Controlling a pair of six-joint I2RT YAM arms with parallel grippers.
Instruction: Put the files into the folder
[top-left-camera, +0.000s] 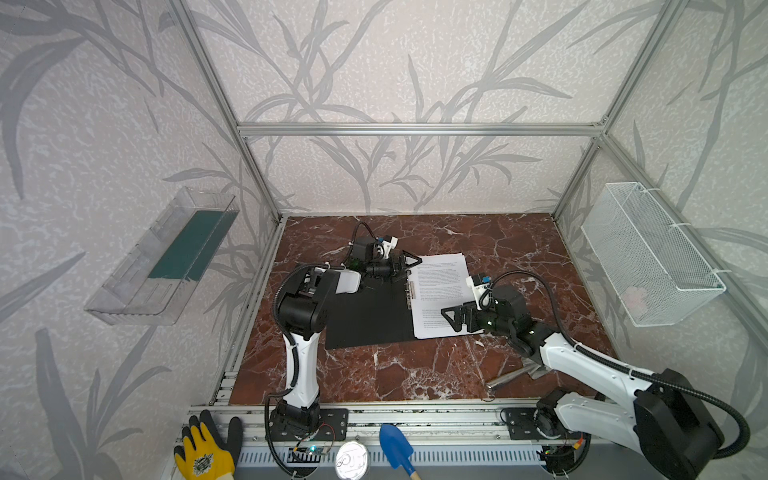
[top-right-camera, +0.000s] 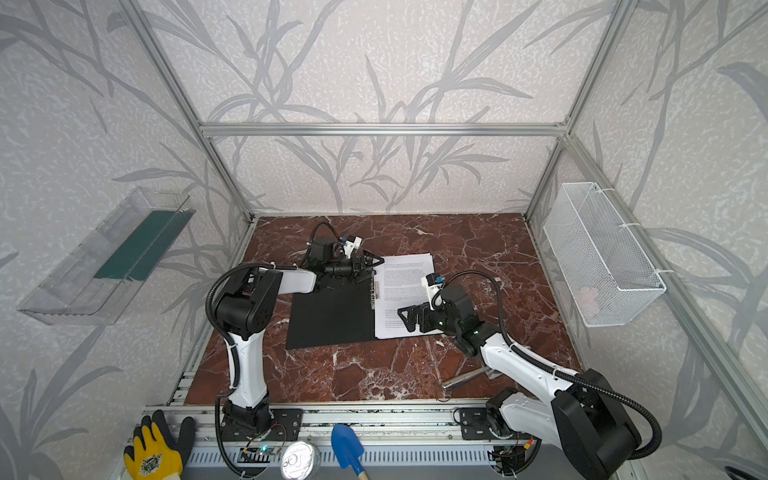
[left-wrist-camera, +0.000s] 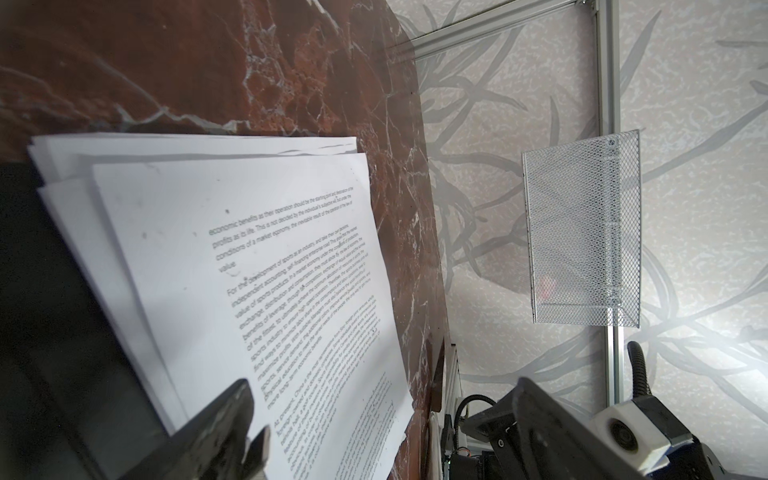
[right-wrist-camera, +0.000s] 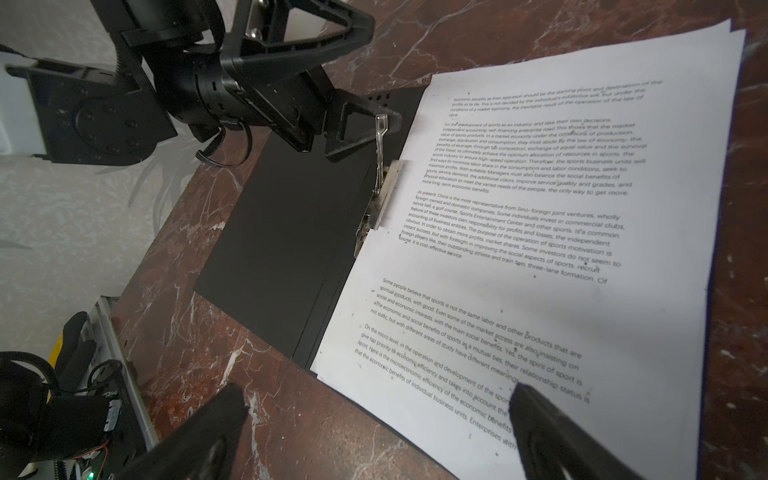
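Observation:
The folder (top-left-camera: 365, 316) (top-right-camera: 328, 316) (right-wrist-camera: 282, 232) lies open on the marble table, black inside up, with a metal clip (top-left-camera: 411, 291) (right-wrist-camera: 384, 195) along its spine. The files (top-left-camera: 440, 282) (top-right-camera: 403, 278) (left-wrist-camera: 249, 249) (right-wrist-camera: 540, 249), a loose stack of printed white sheets, rest on its right half. My left gripper (top-left-camera: 411, 262) (top-right-camera: 374, 262) (left-wrist-camera: 382, 386) (right-wrist-camera: 374, 70) is open at the stack's far left corner, one finger beside the end of the clip's lever. My right gripper (top-left-camera: 451, 320) (top-right-camera: 405, 318) (right-wrist-camera: 378, 395) hangs open over the stack's near edge, holding nothing.
A white wire basket (top-left-camera: 648, 257) hangs on the right wall and a clear tray (top-left-camera: 166, 257) on the left wall. A metal rod (top-left-camera: 507, 376) lies on the table under the right arm. On the front rail are a yellow glove (top-left-camera: 203, 453), a tin (top-left-camera: 352, 459) and a blue trowel (top-left-camera: 395, 446).

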